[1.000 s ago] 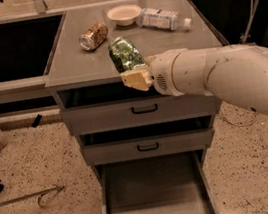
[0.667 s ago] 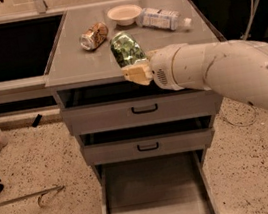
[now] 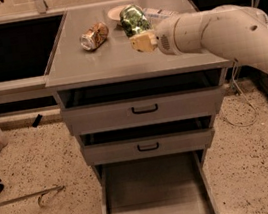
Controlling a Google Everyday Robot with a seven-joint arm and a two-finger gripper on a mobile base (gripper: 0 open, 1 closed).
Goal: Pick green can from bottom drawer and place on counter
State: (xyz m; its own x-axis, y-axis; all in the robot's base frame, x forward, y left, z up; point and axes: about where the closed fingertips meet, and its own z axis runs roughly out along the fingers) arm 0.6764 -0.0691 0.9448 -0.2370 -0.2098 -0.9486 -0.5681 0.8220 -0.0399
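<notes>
Green can (image 3: 133, 20) pinched between the fingers (image 3: 143, 42) above the counter (image 3: 91, 62).

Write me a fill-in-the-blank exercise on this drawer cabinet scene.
The gripper holds the shiny dark green can over the flat grey metal counter, where a tan-orange patterned can lies on its ____.
The deep grey bottom drawer is open and holds ____.
Of the three drawers, ____ have black handles.
Missing words: side; nothing; two.
</notes>
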